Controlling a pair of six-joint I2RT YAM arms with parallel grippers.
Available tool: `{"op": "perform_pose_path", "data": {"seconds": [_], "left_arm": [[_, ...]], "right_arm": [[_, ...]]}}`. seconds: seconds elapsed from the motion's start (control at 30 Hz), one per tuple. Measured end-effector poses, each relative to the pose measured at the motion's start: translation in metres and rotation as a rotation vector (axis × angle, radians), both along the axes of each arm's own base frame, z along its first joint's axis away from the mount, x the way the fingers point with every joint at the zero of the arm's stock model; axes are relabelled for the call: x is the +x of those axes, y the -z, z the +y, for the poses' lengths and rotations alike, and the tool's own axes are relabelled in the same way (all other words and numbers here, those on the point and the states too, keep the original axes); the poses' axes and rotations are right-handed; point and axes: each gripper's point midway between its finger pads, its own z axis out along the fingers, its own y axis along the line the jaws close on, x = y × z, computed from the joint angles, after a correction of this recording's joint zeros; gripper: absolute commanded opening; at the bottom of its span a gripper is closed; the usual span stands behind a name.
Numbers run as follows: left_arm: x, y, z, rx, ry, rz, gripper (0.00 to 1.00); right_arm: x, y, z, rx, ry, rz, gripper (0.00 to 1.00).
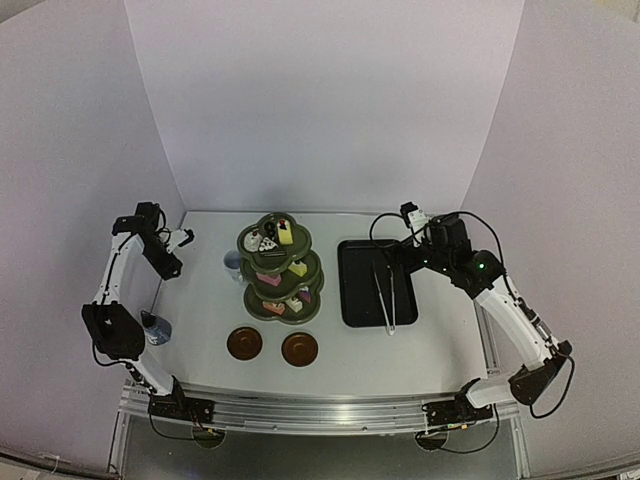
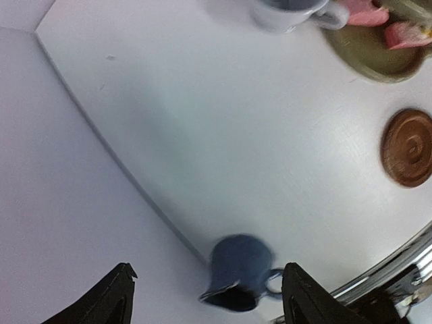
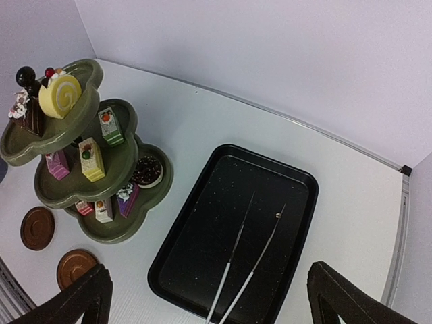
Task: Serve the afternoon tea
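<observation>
So the thing that matters here is the blue cup (image 1: pixel 155 328). It's sitting right at the left edge of the table (image 1: pixel 200 310), toward the front corner and close to the left arm's (image 1: pixel 112 285) folded elbow. The two coasters (image 1: pixel 244 343) are side by side along the front edge, in front of the stand (image 3: pixel 121 233), and both are bare. The other cup (image 1: pixel 232 263) is just beside the stand on its left.

The left fingers (image 2: pixel 115 297) are spread wide with nothing in them. In the wrist view the blue cup shows up in the gap between them, a bit closer to the right-hand one. It's down on the table though, and the fingers are well clear of it. Its handle looks like it points roughly toward the front edge, but it's blurry so don't quote me.

The arm is folded up, with the elbow low near the front and the wrist high over the back-left of the table. From the fingers, the cup is forward along the left edge and down.

The left arm is clearly the nearer one. My guess is the next job is dropping onto that cup and carrying it right to a coaster.

The right fingers (image 3: pixel 84 300) are fully open and empty, hovering over the tray (image 3: pixel 297 202) with the tongs (image 3: pixel 246 270) lying in it.
</observation>
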Motion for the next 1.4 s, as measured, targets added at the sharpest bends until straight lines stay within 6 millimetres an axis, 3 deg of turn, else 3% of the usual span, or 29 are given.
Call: {"op": "perform_pose_path", "data": {"seconds": [0.1, 0.23, 0.33, 0.43, 0.53, 0.83, 1.07, 1.23, 1.4], "left_arm": [[0.011, -0.003, 0.028, 0.146, 0.06, 0.008, 0.74], [0.014, 0.008, 0.053, 0.296, 0.179, 0.076, 0.74], [-0.009, 0.03, 0.07, 0.365, 0.284, 0.184, 0.74], [-0.054, 0.063, 0.08, 0.365, 0.412, 0.351, 0.74], [-0.076, 0.078, 0.086, 0.338, 0.483, 0.432, 0.73], [-0.089, 0.101, 0.101, 0.271, 0.565, 0.445, 0.75], [-0.082, 0.121, 0.096, 0.235, 0.608, 0.384, 0.72], [-0.072, 0.124, 0.095, 0.241, 0.626, 0.339, 0.6], [-0.076, 0.13, 0.099, 0.235, 0.649, 0.347, 0.55]], "right_arm": [[-0.002, 0.002, 0.003, 0.008, -0.018, 0.011, 0.98], [-0.004, 0.002, 0.006, 0.018, -0.033, 0.018, 0.98], [-0.005, 0.002, 0.007, 0.028, -0.037, 0.023, 0.98], [-0.005, 0.001, 0.008, 0.041, -0.036, 0.028, 0.98], [-0.005, -0.003, 0.01, 0.059, -0.034, 0.03, 0.98], [0.0, -0.003, 0.016, 0.095, -0.024, 0.057, 0.98], [0.009, 0.001, 0.024, 0.1, -0.025, 0.077, 0.98], [0.01, 0.001, 0.026, 0.106, -0.027, 0.082, 0.98], [0.01, 0.001, 0.026, 0.113, -0.022, 0.088, 0.98]]}}
